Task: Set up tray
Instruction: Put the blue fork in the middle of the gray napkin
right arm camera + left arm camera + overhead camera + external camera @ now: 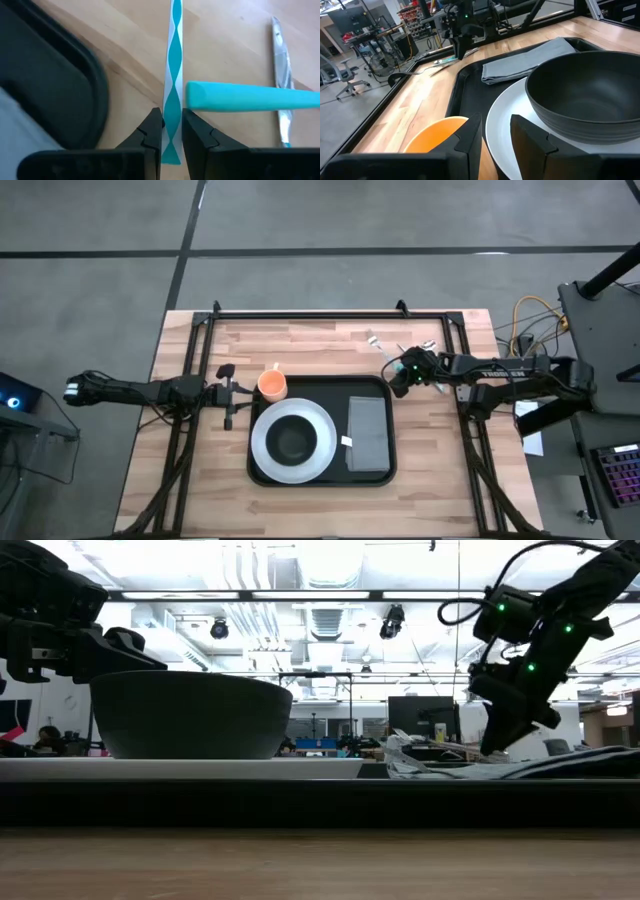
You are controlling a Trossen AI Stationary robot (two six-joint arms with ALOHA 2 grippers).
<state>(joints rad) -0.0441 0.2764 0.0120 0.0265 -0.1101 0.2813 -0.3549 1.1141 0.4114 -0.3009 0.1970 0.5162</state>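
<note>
- While the right gripper (172, 131) hangs over bare wood just off the tray's (263, 470) far right corner, its jaws are clenched on a thin teal-and-white striped strip (172, 65), the handle of the fork.
- That strip runs straight away from the jaws, its long axis in line with the fingers; the tray's rounded corner lies just beside it.
- From these jaws the tray lies toward the table's middle and nearer edge, so the coming move, I judge, is a short carry inward over the rim.
- Tray's long axis runs left to right across the table; it sits mid-table, a little toward the near edge.
- Left gripper (232, 393) waits at the tray's far left corner, just beside the cup (272, 385); its jaws stand slightly apart and hold nothing.
- Right arm is the nearer one to the loose cutlery, and to the napkin's (367, 433) side of the tray.
- Count on the tray: one white plate (268, 455), one dark bowl (292, 440) on it, one grey napkin to their right, one orange cup in the far left corner.
- Count off the tray: one teal handle (250, 96), one shiny utensil (281, 75) beside it.
- More cutlery may lie in that heap; I cannot tell how many pieces.
</note>
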